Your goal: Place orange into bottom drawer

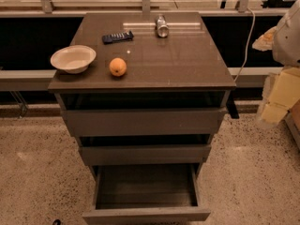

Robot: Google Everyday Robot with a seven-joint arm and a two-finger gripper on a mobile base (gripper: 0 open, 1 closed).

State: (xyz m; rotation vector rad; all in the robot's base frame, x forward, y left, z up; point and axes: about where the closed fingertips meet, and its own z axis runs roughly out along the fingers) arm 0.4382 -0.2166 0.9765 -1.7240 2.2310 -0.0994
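The orange [118,67] sits on the dark cabinet top [187,64], near its front left, just right of a cream bowl [73,58]. The bottom drawer [146,214] is pulled out towards me, and its box-shaped inside shows nothing in it. The two wider drawers above it stand slightly out. My gripper [277,100] is at the right edge of the view, beside the cabinet's right side but higher than the cabinet top. It is far from the orange and holds nothing that I can see.
A black remote-like object [117,36] and a metal can [161,26] lying on its side are at the back of the cabinet top. A rail and a dark wall run behind. Speckled floor [37,182] surrounds the cabinet.
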